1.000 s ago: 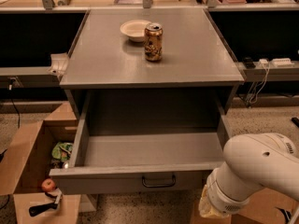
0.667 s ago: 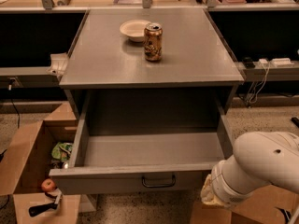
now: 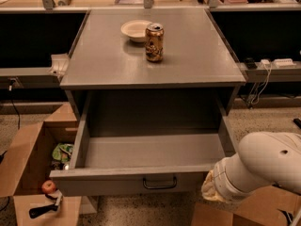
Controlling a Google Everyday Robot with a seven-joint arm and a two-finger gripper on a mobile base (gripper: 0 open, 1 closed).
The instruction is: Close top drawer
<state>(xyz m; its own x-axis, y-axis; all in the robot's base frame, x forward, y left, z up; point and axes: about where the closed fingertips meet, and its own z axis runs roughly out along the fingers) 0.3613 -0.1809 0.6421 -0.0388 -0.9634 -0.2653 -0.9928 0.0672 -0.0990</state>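
The grey cabinet point(image 3: 113, 65) fills mid-frame. Its top drawer point(image 3: 108, 185) is seen pulled far out at lower centre, no further in than a second ago, so closing is judged not begun. The white arm point(image 3: 268, 166) has been shifted slightly toward the drawer at lower right. The gripper point(image 3: 210, 192), beside the drawer's right front corner, is mostly hidden; its opening cannot be told.
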